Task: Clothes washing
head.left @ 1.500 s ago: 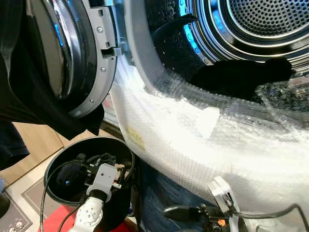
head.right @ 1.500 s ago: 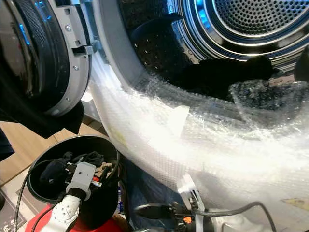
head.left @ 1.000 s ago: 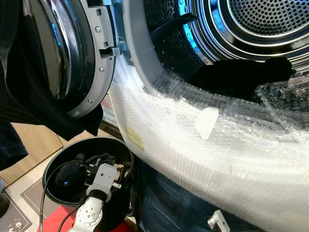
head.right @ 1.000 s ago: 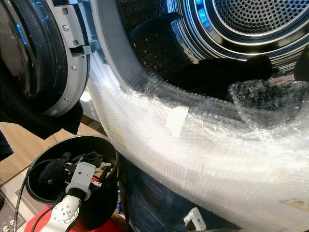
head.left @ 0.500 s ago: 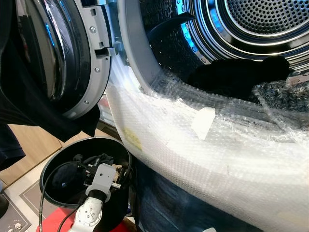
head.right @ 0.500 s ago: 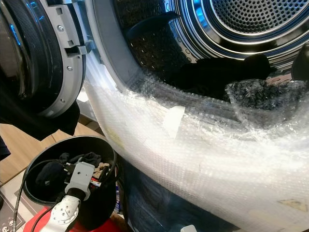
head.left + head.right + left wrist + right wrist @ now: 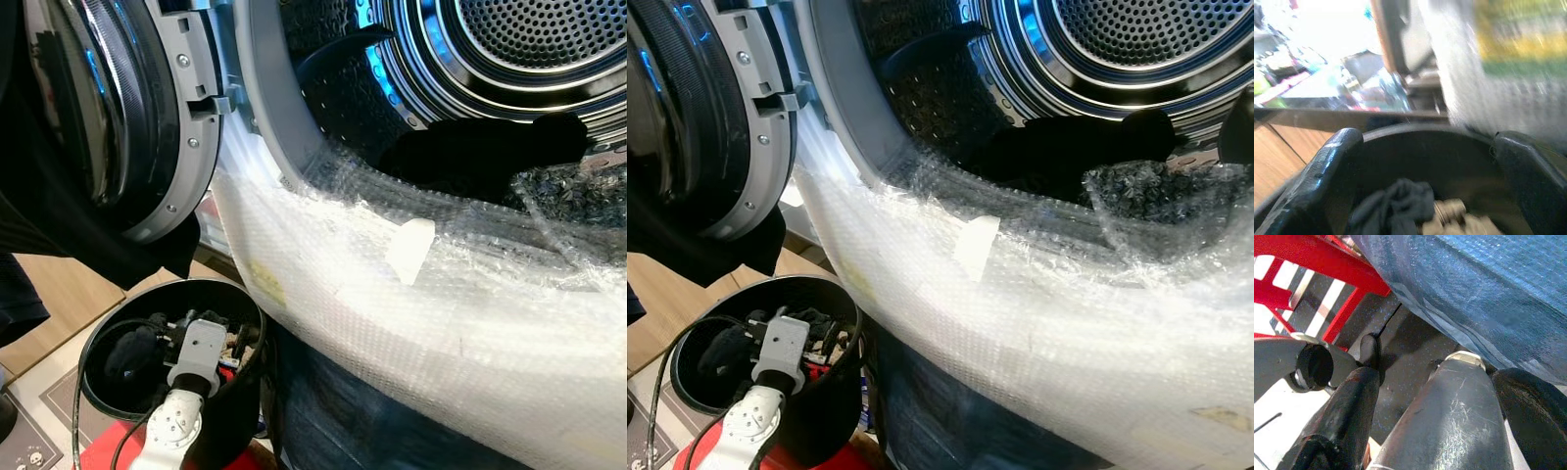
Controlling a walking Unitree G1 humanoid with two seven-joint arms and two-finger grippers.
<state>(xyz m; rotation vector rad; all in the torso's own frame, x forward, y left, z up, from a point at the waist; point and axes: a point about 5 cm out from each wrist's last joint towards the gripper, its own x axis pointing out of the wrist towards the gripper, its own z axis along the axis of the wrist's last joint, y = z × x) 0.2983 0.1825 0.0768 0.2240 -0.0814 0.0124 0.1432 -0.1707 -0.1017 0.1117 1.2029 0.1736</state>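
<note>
While our left gripper [image 7: 1420, 161] reaches down into the black bucket [image 7: 103, 333] at our lower left, its two black fingers [image 7: 1317, 171] stand spread apart above the clothes lying there: a dark bunched garment [image 7: 1396, 203] and a pale piece [image 7: 1459, 223] just beside it. In the head views we see the silver left arm [image 7: 168, 436] and its grey wrist block over the bucket's mouth, with a black cable looping along the rim. The bucket sits on something red [image 7: 823, 458], just beside the washing machine, whose front is wrapped in white bubble wrap [image 7: 392, 313] with a small pale tag [image 7: 409, 247] stuck on it. The machine's round door [image 7: 127, 117] hangs open to our left, and a dark cloth [image 7: 59, 225] drapes from it. Inside the perforated steel drum [image 7: 529, 39] another dark garment [image 7: 480, 157] lies at the bottom of the opening, touching the wrapped lip. Lower on the front, the wrap shows dark blue [image 7: 940, 421]. Our right gripper [image 7: 1415, 431] hangs low beside that blue wrapped surface [image 7: 1488, 289], over a dark floor with red frame bars [image 7: 1317, 257]; its black fingers [image 7: 1344, 416] sit apart with nothing between them, though the view is too close for us to be sure of what the pale grey shape between them is.
</note>
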